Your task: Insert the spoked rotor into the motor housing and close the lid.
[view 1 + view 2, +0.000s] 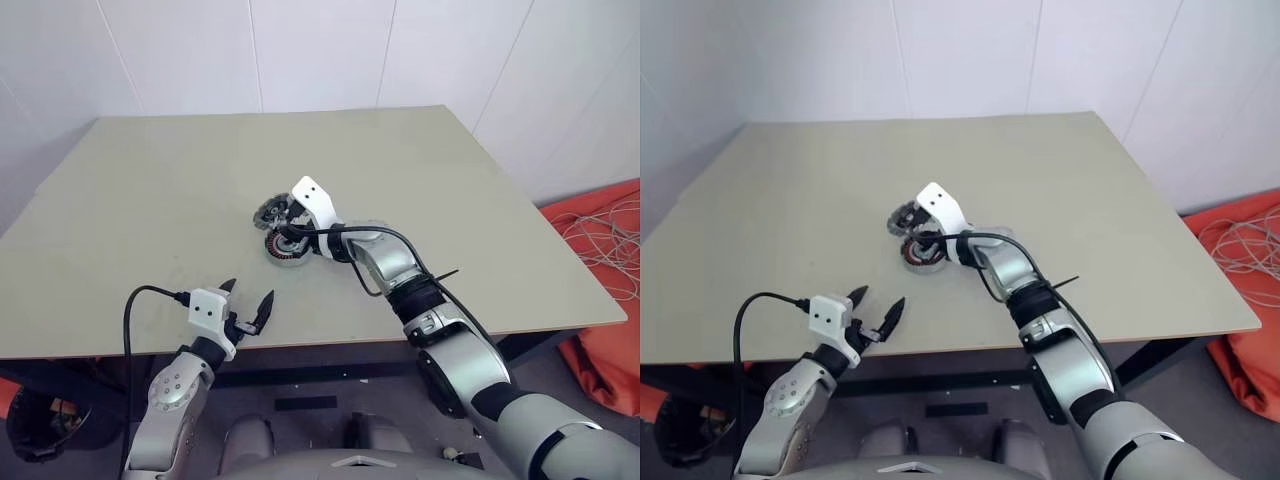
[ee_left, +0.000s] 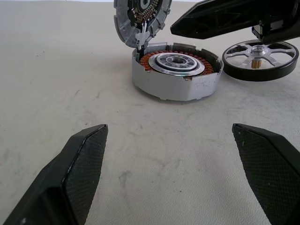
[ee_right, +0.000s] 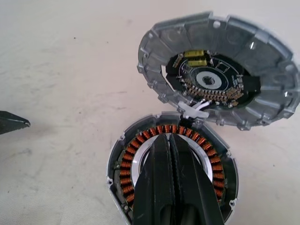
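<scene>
Head view, table: I see a pale table (image 1: 150, 200) with the motor parts grouped near its middle.
Head view, right gripper: my right gripper (image 1: 283, 232) reaches in over the motor housing (image 1: 283, 249), its white wrist block above the parts; I can't read its fingers from here.
Head view, lid: the lid (image 1: 268, 212) stands tilted up at the far edge of the housing, hinged open.
Head view, left gripper: my left gripper (image 1: 248, 303) hangs over the near table edge, well apart from the parts, fingers spread and empty.
Left wrist view, housing: the motor housing (image 2: 176, 75) sits flat on the table, copper windings and silver hub exposed.
Left wrist view, rotor: the spoked rotor (image 2: 260, 59) lies flat on the table just beside the housing, not inside it.
Left wrist view, fingers: my own two fingers (image 2: 75, 178) stand wide apart with nothing between them.
Right wrist view, gripper: my right gripper (image 3: 172, 140) has its fingers pressed together, clenched on nothing, poised over the housing's centre.
Right wrist view, lid: the lid (image 3: 220, 77) leans open, circuit board facing me, joined to the housing by short white wires.
</scene>
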### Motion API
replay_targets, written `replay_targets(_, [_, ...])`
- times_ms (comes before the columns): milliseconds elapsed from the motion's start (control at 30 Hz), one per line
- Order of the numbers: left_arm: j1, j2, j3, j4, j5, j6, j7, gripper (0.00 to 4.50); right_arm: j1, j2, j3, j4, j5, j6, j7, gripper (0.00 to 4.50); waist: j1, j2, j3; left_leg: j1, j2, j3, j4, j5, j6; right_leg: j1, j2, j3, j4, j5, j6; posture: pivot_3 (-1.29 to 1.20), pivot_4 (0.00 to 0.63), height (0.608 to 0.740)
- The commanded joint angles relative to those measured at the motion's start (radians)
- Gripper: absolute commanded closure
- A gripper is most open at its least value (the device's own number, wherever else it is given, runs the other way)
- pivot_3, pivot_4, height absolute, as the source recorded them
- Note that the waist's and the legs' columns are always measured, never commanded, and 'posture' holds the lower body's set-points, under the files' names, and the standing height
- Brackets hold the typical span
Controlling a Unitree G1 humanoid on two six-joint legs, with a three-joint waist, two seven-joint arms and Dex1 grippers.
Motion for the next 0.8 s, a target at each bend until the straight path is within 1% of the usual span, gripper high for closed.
replay_targets(33, [-0.005, -0.003, 0.003, -0.040, -0.006, -0.006, 0.006, 0.00, -0.045, 0.020, 0.003, 0.050, -0.006, -0.038, -0.014, 4.47, -0.001, 0.000, 0.000, 0.000, 0.000, 0.000, 0.000, 0.000, 0.000, 0.000, 0.000, 0.000, 0.000, 0.000, 0.000, 0.00, 0.000, 0.740])
replay_targets(333, [-0.003, -0.007, -0.002, -0.040, 0.000, -0.011, 0.015, 0.00, -0.106, 0.057, -0.002, 0.228, -0.027, -0.120, -0.034, 4.47, -0.001, 0.000, 0.000, -0.001, 0.000, 0.000, 0.000, 0.000, 0.000, -0.001, 0.000, 0.000, 0.000, 0.000, 0.000, 0.00, 0.000, 0.740])
replay_targets(500, [0.003, -0.007, -0.003, -0.037, 0.000, -0.018, 0.014, 0.00, -0.116, 0.057, -0.009, 0.284, -0.035, -0.148, -0.040, 4.47, -0.001, 0.001, 0.000, -0.001, 0.000, 0.000, 0.000, 0.000, 0.000, -0.001, 0.000, 0.000, 0.000, 0.000, 0.000, 0.00, 0.000, 0.740])
replay_targets(700, [0.005, -0.004, -0.001, -0.017, -0.002, -0.034, 0.003, 0.00, -0.091, 0.034, -0.012, 0.246, -0.031, -0.149, -0.024, 4.47, 0.000, 0.001, 0.000, 0.000, 0.000, 0.000, 0.000, 0.000, 0.000, 0.000, 0.000, 0.000, 0.000, 0.000, 0.000, 0.00, 0.000, 0.740])
replay_targets(800, [0.004, -0.003, -0.001, -0.009, -0.001, -0.040, -0.001, 0.00, -0.069, 0.018, -0.033, 0.154, -0.001, -0.120, -0.001, 4.47, 0.000, 0.001, 0.001, 0.000, 0.000, 0.000, 0.000, 0.000, 0.000, 0.000, 0.000, 0.000, 0.000, 0.000, 0.000, 0.00, 0.000, 0.740])
